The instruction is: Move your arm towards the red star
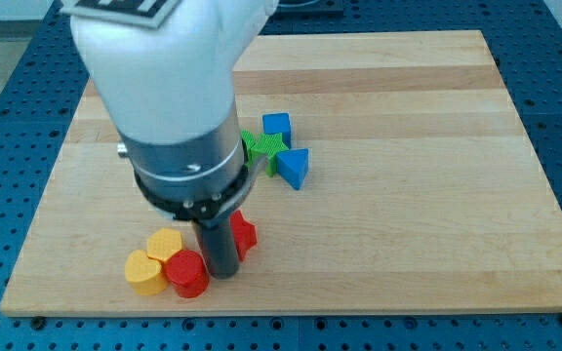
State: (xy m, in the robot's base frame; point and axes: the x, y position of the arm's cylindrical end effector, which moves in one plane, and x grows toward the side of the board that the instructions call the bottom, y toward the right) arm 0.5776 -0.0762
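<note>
My tip [222, 272] sits near the board's bottom edge, touching the red star [243, 234] half hidden behind the rod, so the approach looks finished. The red cylinder [187, 274] crowds its left side. No jaws exist here, only the bare rod.

No text, label, brand or number could be read anywhere; the dark patch on the arm [164, 88] at the upper left was illegible.
</note>
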